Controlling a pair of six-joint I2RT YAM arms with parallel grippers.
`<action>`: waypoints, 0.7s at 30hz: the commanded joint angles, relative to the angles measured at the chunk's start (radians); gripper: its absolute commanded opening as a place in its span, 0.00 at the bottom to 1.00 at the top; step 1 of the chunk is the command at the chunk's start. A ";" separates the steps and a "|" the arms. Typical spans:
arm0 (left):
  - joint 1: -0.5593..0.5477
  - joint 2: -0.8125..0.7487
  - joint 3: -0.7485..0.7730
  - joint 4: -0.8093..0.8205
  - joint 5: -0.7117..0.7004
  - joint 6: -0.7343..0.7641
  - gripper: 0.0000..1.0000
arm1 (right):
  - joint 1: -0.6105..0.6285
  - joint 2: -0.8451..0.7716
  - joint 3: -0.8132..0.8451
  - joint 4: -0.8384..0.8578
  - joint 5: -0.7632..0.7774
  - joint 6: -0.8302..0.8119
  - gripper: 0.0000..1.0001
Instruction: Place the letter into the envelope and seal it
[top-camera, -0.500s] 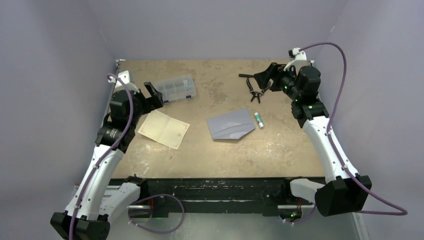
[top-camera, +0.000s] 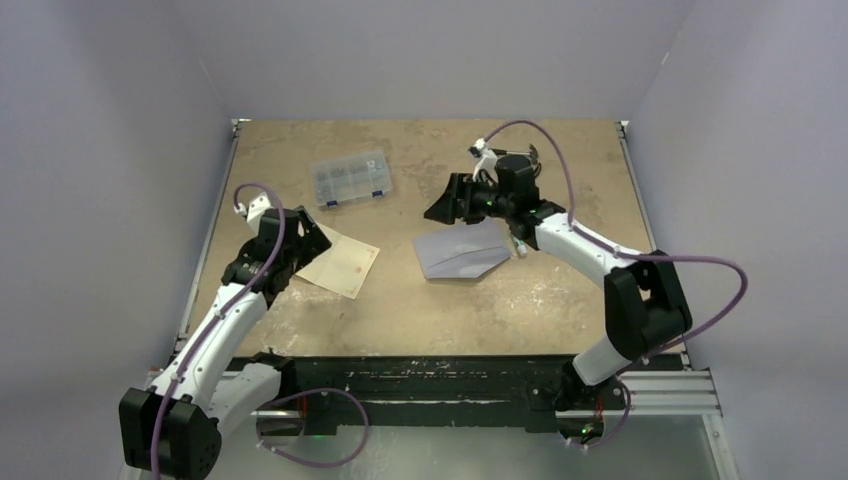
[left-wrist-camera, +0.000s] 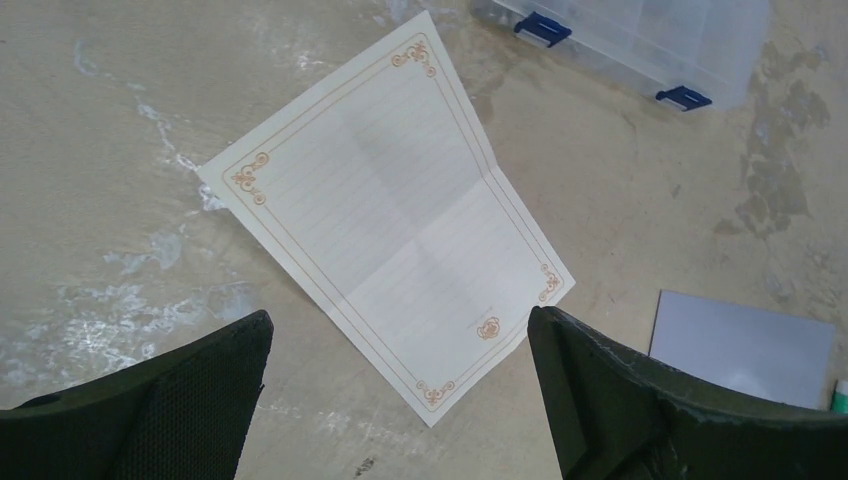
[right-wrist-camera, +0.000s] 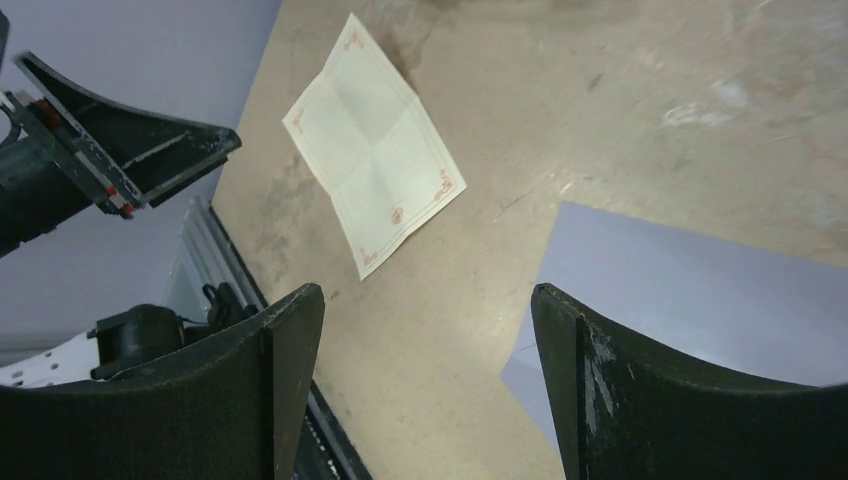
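Left gripper (top-camera: 303, 238): jaws at full spread, empty, above the letter's left end.
Right gripper (top-camera: 450, 205): jaws apart, empty, over the envelope's far edge.
Letter (top-camera: 340, 264): flat on worktop (top-camera: 450, 310), long axis diagonal; left arm nearer.
Envelope (top-camera: 462, 250): right of letter, apart from it.
Views: both wrists show the fold crease and border; top view alone shows both arms.

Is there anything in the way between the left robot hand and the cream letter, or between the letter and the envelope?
No, nothing visible. The left gripper is open right over the letter with only air between them, and just bare table separates the letter from the envelope.
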 joint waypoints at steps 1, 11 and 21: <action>0.003 -0.016 -0.002 -0.030 -0.119 -0.069 0.99 | 0.050 0.053 0.019 0.137 -0.041 0.084 0.78; 0.004 -0.014 -0.076 -0.066 -0.158 -0.171 0.99 | 0.139 0.147 0.058 0.164 0.007 0.134 0.77; 0.006 0.067 -0.163 -0.080 -0.201 -0.355 0.99 | 0.183 0.195 0.064 0.171 0.006 0.142 0.77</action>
